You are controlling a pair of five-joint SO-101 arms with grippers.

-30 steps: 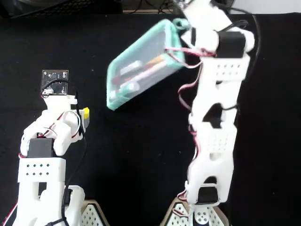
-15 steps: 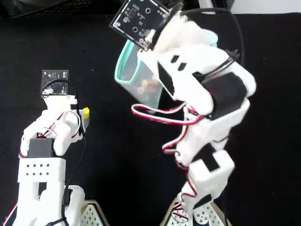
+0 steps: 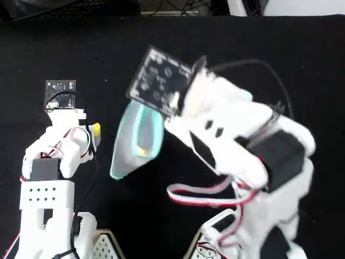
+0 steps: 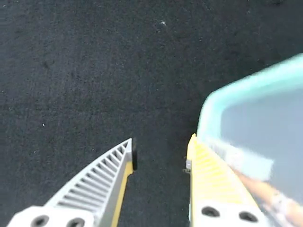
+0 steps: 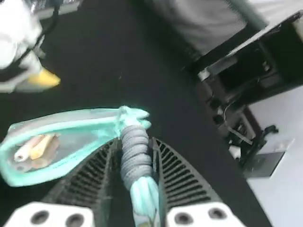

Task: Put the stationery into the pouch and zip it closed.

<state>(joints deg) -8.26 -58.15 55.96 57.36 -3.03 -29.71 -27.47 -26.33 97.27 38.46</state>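
Right jaws: pinching the rim of the pouch [image 5: 75, 138] (a grey ribbed tab [image 5: 134, 151] between them).
Pouch: hanging between the 2 arms, stationery [image 5: 35, 147] inside.
Left jaws: spread, empty, beside pouch, over counter [image 3: 64, 48].

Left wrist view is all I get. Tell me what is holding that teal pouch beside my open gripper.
Observer: The right gripper holds the pouch by one end.
Operator: Report exactly what it grips.
Observer: It is shut on a grey ribbed piece at that end of the pouch.
Operator: Give me the pouch's place from above.
Observer: In the high view it hangs between the two arms, close beside the left gripper.
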